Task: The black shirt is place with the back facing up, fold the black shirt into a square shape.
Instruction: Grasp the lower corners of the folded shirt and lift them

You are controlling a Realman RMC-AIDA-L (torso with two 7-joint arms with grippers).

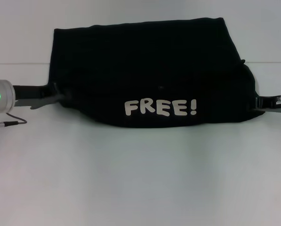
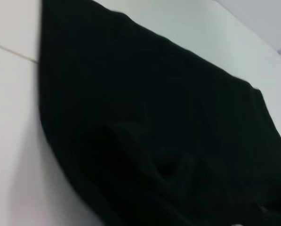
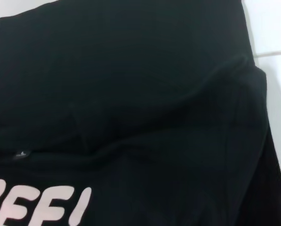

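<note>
The black shirt [image 1: 145,61] lies across the middle of the white table, one layer doubled over so that the pale "FREE!" lettering [image 1: 160,108] faces me along its near, curved edge. At the shirt's left edge my left gripper [image 1: 58,96] is shut on the cloth. At its right edge my right gripper [image 1: 259,103] is closing on the fabric. The left wrist view is filled by the black shirt [image 2: 154,117] with a crease in it. In the right wrist view the shirt [image 3: 131,84] shows folds and part of the lettering [image 3: 41,207].
The white table [image 1: 140,179] stretches bare toward me in front of the shirt. A thin seam [image 1: 18,64] crosses the table behind both arms. A grey cable [image 1: 13,123] hangs from the left wrist.
</note>
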